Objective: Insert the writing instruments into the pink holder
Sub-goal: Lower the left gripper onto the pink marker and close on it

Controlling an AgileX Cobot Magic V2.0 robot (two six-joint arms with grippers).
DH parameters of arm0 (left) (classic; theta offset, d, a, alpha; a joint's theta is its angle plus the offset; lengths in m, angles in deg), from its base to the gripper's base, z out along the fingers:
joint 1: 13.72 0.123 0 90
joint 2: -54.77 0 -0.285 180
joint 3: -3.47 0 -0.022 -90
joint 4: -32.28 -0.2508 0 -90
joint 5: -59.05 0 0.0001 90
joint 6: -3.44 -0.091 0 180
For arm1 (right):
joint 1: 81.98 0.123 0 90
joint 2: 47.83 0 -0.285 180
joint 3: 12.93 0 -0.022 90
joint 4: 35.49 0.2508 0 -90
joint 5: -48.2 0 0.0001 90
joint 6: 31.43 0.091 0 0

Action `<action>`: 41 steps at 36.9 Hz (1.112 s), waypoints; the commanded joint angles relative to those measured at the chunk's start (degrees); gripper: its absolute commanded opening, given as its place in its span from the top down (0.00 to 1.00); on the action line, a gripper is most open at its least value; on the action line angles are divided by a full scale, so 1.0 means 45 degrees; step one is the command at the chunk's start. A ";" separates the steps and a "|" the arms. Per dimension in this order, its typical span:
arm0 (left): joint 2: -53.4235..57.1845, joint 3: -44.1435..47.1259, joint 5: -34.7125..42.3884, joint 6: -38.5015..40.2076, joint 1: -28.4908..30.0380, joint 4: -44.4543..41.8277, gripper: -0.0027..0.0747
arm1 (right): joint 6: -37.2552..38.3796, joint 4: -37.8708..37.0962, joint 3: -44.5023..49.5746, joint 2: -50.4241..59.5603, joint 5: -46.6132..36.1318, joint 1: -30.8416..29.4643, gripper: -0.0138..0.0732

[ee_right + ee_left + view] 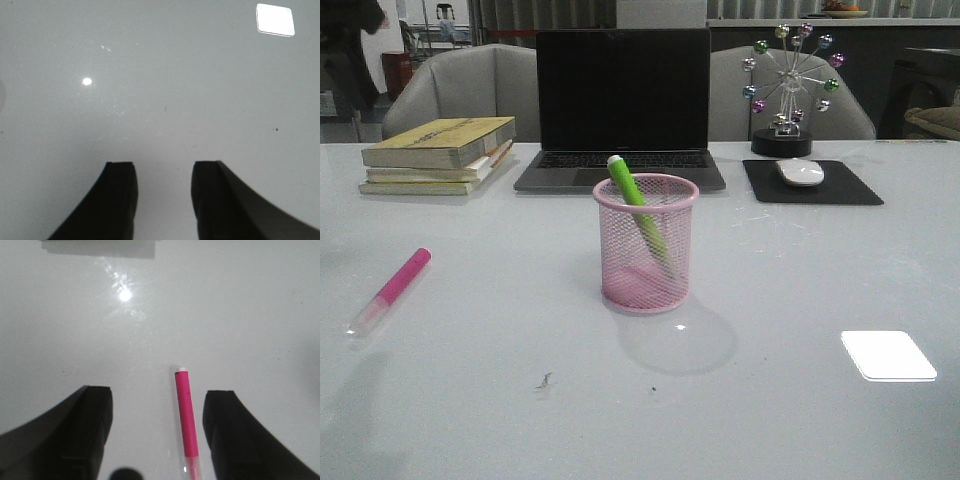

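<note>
Front view: The pink holder (646, 244) stands upright near the centre of the white table (800, 420). The green marker (640, 215) is inside it, leaning, with its whitish end projecting above the rim toward 11 o'clock and its lower end resting toward the 4 o'clock side of the base. The pink marker (390, 290) lies flat on the table at 9 o'clock from the holder, well apart from it; its pink end points toward 1 o'clock and its clear cap end toward 7 o'clock. Behind the holder, at 12 o'clock, is an open laptop (622, 110) with a dark screen. A stack of books (438, 155) sits at 10 o'clock. A mouse (801, 172) rests on a black mouse pad (812, 183) at 2 o'clock, with a ferris-wheel ornament (790, 88) just behind the pad. Part of the left arm appears at the upper left edge of this view.

Left wrist view: The left gripper (157, 432) is spread wide and holds nothing. The pink marker (186, 420) lies on the table between the two dark fingers (85, 435), closer to one finger than the other and touching neither. Its small white tip points away from the camera; its clear cap end is at the frame edge.

Right wrist view: The right gripper (164, 200) is released, its fingers (117, 200) apart with only bare table between them. A flat white rectangular card shows on the table surface at 1 o'clock.
</note>
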 commanded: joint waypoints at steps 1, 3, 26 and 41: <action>-0.0535 -0.0925 0.0088 -0.0061 -0.0078 0.0408 0.39 | -0.0026 -0.0025 -0.0354 0.0067 -0.0704 -0.0109 0.39; -0.1019 -0.1085 -0.0106 -0.0083 -0.0078 0.0633 0.39 | -0.0026 -0.0025 -0.0354 0.0067 -0.0704 -0.0109 0.39; -0.4345 -0.1238 -0.0413 -0.0083 -0.1036 0.0779 0.39 | -0.0026 -0.0025 -0.0354 0.0067 -0.0178 -0.0109 0.39; -0.5508 -0.1238 -0.0883 -0.0083 -0.1036 0.0806 0.46 | -0.0026 -0.0025 -0.0354 0.0067 0.0399 -0.0109 0.39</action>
